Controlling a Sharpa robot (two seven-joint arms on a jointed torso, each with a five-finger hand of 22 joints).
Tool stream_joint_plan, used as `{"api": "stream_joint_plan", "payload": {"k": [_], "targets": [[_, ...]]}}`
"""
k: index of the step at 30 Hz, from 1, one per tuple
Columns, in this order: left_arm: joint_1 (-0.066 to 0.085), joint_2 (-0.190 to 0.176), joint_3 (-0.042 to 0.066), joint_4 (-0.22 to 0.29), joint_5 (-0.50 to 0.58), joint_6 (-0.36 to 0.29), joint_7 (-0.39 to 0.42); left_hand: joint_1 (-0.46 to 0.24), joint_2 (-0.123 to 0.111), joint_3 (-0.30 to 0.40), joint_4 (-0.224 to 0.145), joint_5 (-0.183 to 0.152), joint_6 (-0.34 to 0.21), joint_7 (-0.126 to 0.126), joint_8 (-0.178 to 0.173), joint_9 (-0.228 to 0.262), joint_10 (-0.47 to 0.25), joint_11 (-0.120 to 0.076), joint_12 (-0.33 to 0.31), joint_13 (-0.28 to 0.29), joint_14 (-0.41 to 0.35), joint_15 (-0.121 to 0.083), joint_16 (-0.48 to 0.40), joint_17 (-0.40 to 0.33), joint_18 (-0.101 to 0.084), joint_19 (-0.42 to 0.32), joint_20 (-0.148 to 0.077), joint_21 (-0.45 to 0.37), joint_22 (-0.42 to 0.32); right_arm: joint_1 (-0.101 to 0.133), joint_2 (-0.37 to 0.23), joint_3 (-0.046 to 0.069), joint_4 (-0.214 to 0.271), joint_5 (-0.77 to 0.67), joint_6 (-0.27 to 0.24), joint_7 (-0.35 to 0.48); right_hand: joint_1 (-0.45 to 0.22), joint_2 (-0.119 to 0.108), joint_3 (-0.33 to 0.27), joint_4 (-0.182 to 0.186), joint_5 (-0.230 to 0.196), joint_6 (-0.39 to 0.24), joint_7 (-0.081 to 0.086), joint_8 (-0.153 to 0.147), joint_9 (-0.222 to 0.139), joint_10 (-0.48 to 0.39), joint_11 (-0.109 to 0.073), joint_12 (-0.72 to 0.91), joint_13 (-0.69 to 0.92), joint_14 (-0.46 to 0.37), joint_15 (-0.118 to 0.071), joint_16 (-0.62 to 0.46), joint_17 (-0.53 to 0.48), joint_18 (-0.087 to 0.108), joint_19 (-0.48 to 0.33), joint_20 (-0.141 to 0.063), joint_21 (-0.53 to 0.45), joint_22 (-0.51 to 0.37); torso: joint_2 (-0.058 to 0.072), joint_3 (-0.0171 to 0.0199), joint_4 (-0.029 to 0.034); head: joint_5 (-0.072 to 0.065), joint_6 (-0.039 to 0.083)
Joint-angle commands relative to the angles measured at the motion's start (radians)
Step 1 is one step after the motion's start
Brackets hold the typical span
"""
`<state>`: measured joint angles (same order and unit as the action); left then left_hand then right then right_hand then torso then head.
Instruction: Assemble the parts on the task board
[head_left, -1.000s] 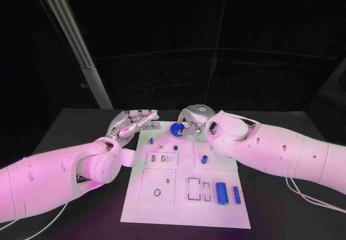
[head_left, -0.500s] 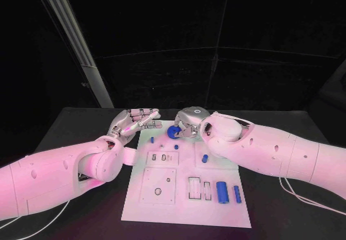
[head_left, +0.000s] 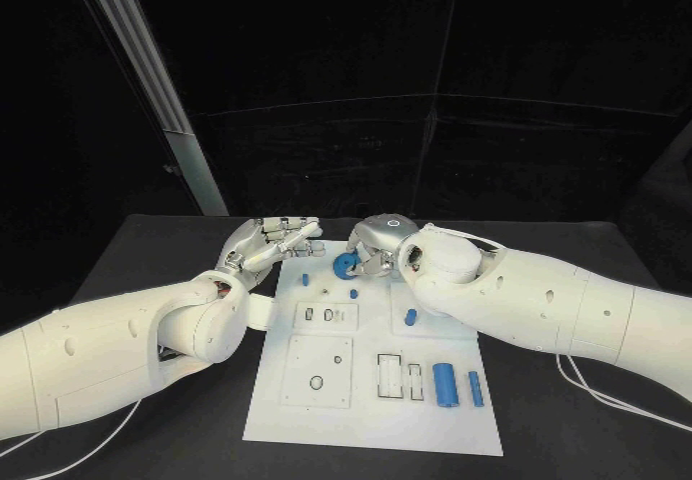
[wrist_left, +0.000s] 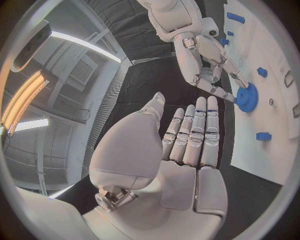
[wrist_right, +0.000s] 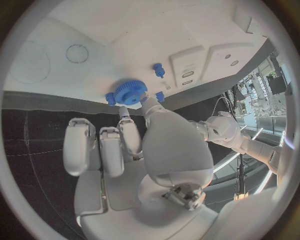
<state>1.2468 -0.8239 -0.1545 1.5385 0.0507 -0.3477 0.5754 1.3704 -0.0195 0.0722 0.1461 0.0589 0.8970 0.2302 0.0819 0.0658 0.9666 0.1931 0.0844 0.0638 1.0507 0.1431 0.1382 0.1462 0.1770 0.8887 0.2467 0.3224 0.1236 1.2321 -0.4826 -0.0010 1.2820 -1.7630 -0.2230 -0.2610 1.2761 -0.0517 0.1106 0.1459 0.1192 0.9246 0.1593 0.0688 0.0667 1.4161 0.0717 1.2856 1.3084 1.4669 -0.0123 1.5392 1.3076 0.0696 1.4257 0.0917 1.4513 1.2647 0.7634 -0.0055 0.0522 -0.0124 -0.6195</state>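
Right now the round blue toothed plastic gear (head_left: 348, 265) is at the far end of the white flat task board (head_left: 361, 420), held at its edge by the fingers (wrist_left: 220, 92) of the right hand (head_left: 378, 243). Its flat face seems turned to the head camera. The left hand (head_left: 268, 242) hovers just beside the board's far left corner above the black desk (head_left: 577, 430), fingers straight and close together, holding nothing. The right hand is clearly nearer.
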Motion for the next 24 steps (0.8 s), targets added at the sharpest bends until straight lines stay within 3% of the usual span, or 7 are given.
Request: {"api": "stream_joint_plan", "payload": {"k": [1,3,9,13,19,24], "targets": [[0.001,0.001,0.001,0.001,-0.004,0.011,0.004,0.003,-0.001,-0.001,-0.004,-0.004,-0.003,0.009,-0.004,0.0,-0.003,-0.002,-0.005,0.0,-0.007,0.002,-0.004,0.001,0.005,0.002,0.004,-0.006,-0.002,0.001,0.001,0.0,-0.001,-0.007,0.012,-0.009,-0.035,-0.012,-0.023,0.028,0.02,-0.021,0.007,-0.004,0.001,-0.01,0.005,-0.014,-0.008,0.086,0.012,0.002,0.18,-0.009,0.0,0.012,-0.001,-0.002,0.0,0.0001,-0.0013,0.0,0.0],[0.001,0.001,0.001,0.001,-0.004,0.011,0.003,0.003,-0.001,-0.001,-0.004,-0.004,-0.003,0.009,-0.004,0.0,-0.003,-0.002,-0.005,0.0,-0.007,0.002,-0.004,0.001,0.005,0.002,0.004,-0.006,-0.002,0.001,0.001,0.0,-0.001,-0.007,0.014,-0.009,-0.05,-0.02,-0.038,0.047,0.058,-0.028,0.009,-0.003,0.002,-0.015,0.007,-0.02,-0.014,0.086,0.015,0.002,0.18,-0.009,-0.001,0.015,-0.001,-0.002,0.0,0.0003,-0.0013,-0.001,0.0],[0.001,0.0,0.001,0.001,-0.004,0.011,0.002,0.003,-0.001,-0.001,-0.004,-0.004,-0.003,0.009,-0.004,0.0,-0.003,-0.002,-0.005,0.0,-0.007,0.002,-0.004,0.001,0.005,0.002,0.004,-0.006,-0.002,0.001,-0.005,0.0,0.004,-0.005,0.003,-0.01,-0.066,-0.023,-0.056,0.08,0.068,-0.034,0.012,-0.002,0.004,-0.017,0.01,-0.024,-0.017,0.086,0.017,0.002,0.182,-0.008,-0.002,0.019,-0.001,-0.003,0.0,0.0009,-0.0011,-0.001,0.0],[0.001,-0.002,0.001,0.001,-0.004,0.011,0.002,0.003,-0.001,-0.001,-0.004,-0.004,-0.003,0.009,-0.004,0.0,-0.003,-0.002,-0.005,0.0,-0.007,0.002,-0.004,0.001,0.005,0.002,0.004,-0.006,-0.002,0.001,-0.031,0.0,0.028,0.003,-0.045,-0.001,-0.066,-0.018,-0.059,0.092,0.089,-0.026,0.01,0.003,0.006,-0.012,0.009,-0.016,-0.011,0.086,0.017,0.002,0.182,-0.009,-0.001,0.019,0.0,-0.001,-0.001,0.0016,-0.0019,-0.003,0.0],[0.001,-0.01,0.001,0.004,-0.004,0.011,0.002,0.003,-0.001,-0.001,-0.004,-0.004,-0.003,0.009,-0.004,0.0,-0.003,-0.002,-0.005,0.0,-0.007,0.002,-0.004,0.001,0.005,0.002,0.004,-0.006,-0.002,0.001,-0.133,-0.001,0.102,0.088,-0.128,0.043,-0.047,-0.01,-0.06,0.097,0.123,-0.01,0.005,0.009,0.01,-0.007,0.004,-0.007,-0.004,0.085,0.014,0.001,0.177,-0.009,-0.001,0.017,0.0,0.0,-0.003,0.001,-0.0058,-0.004,0.004],[0.002,-0.017,0.001,0.007,-0.004,0.011,0.003,0.003,-0.001,-0.001,-0.004,-0.004,-0.003,0.009,-0.004,0.0,-0.003,-0.002,-0.005,0.0,-0.007,0.002,-0.004,0.001,0.005,0.002,0.004,-0.006,-0.002,0.001,-0.242,-0.001,0.152,0.275,-0.133,0.149,0.0,-0.006,-0.053,0.074,0.124,-0.001,0.001,0.012,0.011,-0.015,0.0,-0.019,-0.014,0.082,0.01,-0.006,0.163,-0.006,-0.008,0.013,-0.005,-0.011,-0.006,0.002,-0.0108,-0.004,0.009]]}}
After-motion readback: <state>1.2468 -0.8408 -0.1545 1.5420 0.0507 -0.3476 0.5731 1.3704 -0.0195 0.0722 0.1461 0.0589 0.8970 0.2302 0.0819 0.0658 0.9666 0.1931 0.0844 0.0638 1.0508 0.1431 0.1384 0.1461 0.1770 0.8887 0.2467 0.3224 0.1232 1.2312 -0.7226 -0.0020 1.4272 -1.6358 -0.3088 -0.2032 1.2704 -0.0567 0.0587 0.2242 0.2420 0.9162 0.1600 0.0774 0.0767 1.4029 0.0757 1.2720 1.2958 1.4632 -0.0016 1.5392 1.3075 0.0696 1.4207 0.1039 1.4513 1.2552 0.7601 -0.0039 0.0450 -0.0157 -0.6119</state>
